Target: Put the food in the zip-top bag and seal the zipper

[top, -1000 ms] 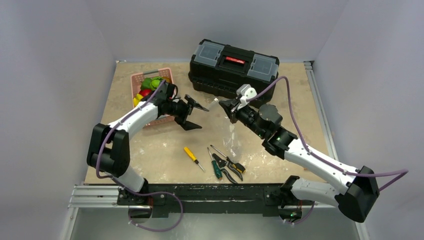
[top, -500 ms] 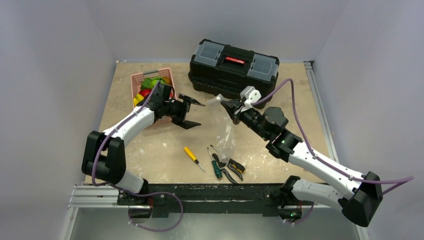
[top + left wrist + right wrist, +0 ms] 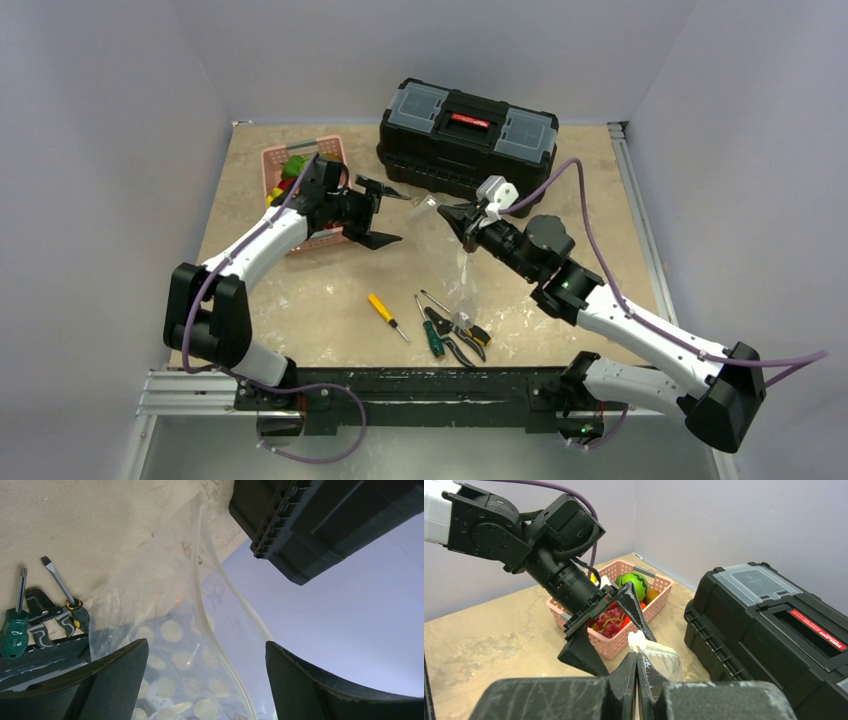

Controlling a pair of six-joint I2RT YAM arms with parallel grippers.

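Observation:
The zip-top bag [image 3: 460,275] hangs crinkled above the table, my right gripper [image 3: 447,212] shut on its top edge, next to the white slider [image 3: 636,641]. In the left wrist view the dotted bag [image 3: 170,645] and its zipper [image 3: 200,595] lie between the wide-apart fingers of my left gripper [image 3: 206,652]. That left gripper [image 3: 402,218] is open and empty, just left of the bag's top. The food [image 3: 297,168] sits in the pink basket [image 3: 325,240]: a green piece [image 3: 634,582] and red grapes [image 3: 611,620] show.
A black toolbox [image 3: 465,135] stands at the back, just behind the bag. A yellow-handled screwdriver [image 3: 385,315], a green-handled one [image 3: 434,340] and pliers [image 3: 462,338] lie near the front, under the hanging bag. Walls close in on both sides.
My left gripper has opened wider and shifted slightly back and up beside the bag's top. The right gripper has lifted the bag a little, so it hangs longer.

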